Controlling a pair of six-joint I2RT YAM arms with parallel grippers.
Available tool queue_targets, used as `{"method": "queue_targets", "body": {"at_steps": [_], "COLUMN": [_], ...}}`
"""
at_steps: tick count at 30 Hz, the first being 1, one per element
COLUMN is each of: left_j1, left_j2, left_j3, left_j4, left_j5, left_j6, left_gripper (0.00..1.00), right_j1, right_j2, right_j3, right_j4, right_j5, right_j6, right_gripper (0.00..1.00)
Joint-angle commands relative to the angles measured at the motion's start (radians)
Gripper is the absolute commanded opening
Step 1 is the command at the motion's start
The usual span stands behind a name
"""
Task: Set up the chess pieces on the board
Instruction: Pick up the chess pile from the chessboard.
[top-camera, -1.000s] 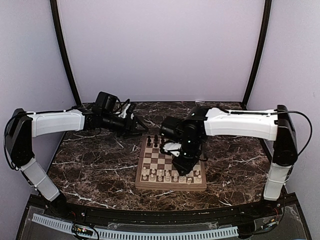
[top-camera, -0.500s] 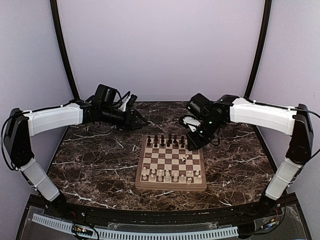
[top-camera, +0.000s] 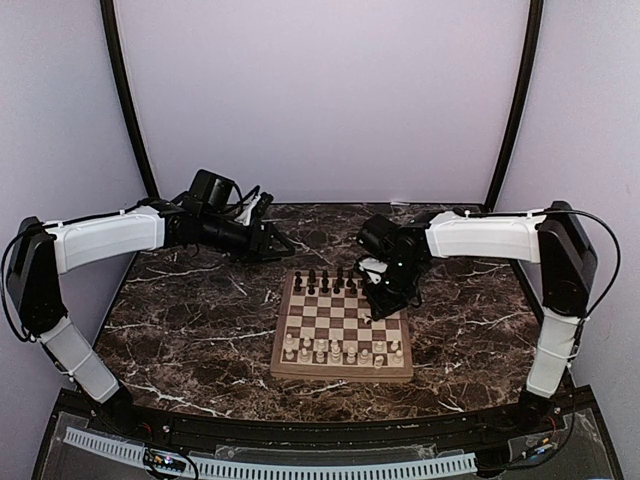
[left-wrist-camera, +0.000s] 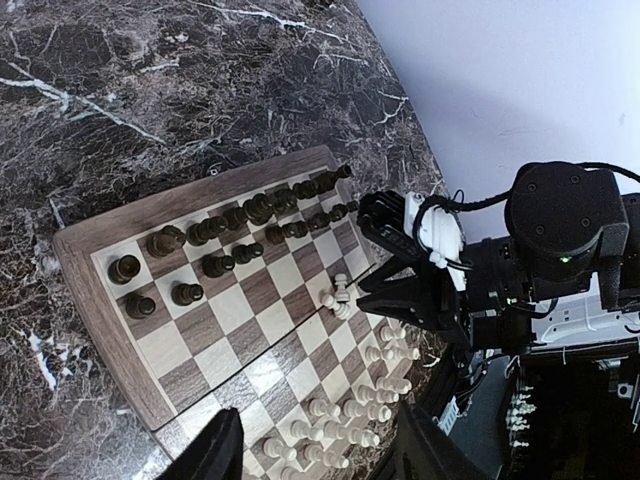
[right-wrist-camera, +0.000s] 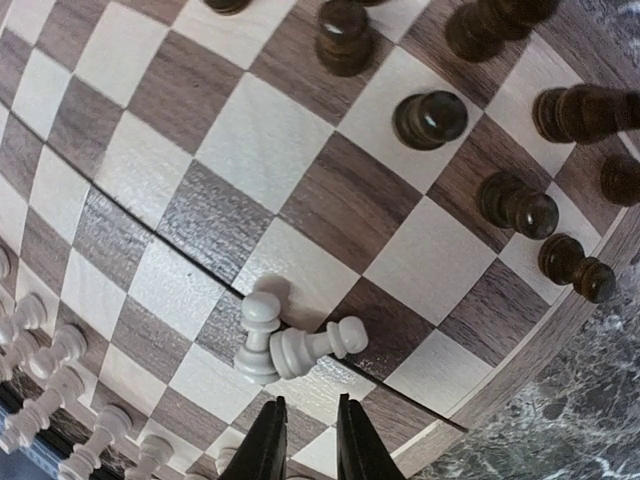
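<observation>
The board (top-camera: 300, 330) lies mid-table. Dark chess pieces (top-camera: 330, 282) fill its far rows and white ones (top-camera: 340, 351) its near rows. My right gripper (top-camera: 384, 303) hangs over the board's right side. In the right wrist view its fingertips (right-wrist-camera: 268, 440) stand a narrow gap apart with nothing between them, just short of two white pawns. One pawn (right-wrist-camera: 318, 345) lies on its side against the other (right-wrist-camera: 257, 335), which also lies on its side. My left gripper (left-wrist-camera: 318, 455) is open and empty, held off the board's far left corner (top-camera: 283, 246).
Dark pieces (right-wrist-camera: 428, 118) stand close to the right gripper on the board's far side. In the left wrist view the right gripper (left-wrist-camera: 392, 297) points at the pawns (left-wrist-camera: 340, 296). Marble table (top-camera: 190, 330) surrounds the board.
The right arm left the board's middle, swung back to the right, then came down again over the right side, its jaws narrowing. Two white pawns now lie mid-board. The left arm barely moved.
</observation>
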Motion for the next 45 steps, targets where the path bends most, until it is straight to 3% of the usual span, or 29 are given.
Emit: {"method": "queue_targets", "body": {"at_steps": [1, 26, 35, 45], "left_j1": [0.000, 0.000, 0.000, -0.004], "left_j2": [-0.038, 0.007, 0.013, 0.008], "left_j3": [0.024, 0.041, 0.035, 0.030], "left_j4": [-0.015, -0.012, -0.013, 0.013], "left_j5": [-0.005, 0.025, 0.024, 0.033], "left_j6": [-0.008, -0.031, -0.031, -0.033], "left_gripper": [0.54, 0.54, 0.54, 0.54], "right_j1": [-0.029, -0.054, -0.054, -0.054], "right_j2": [0.023, 0.152, 0.150, 0.053], "right_j3": [0.038, 0.121, 0.118, 0.142], "right_j4": [0.024, 0.058, 0.042, 0.055], "right_j5": [-0.008, -0.125, -0.123, -0.141], "right_j6": [0.102, 0.207, 0.194, 0.204], "right_gripper": [0.22, 0.26, 0.12, 0.06]}}
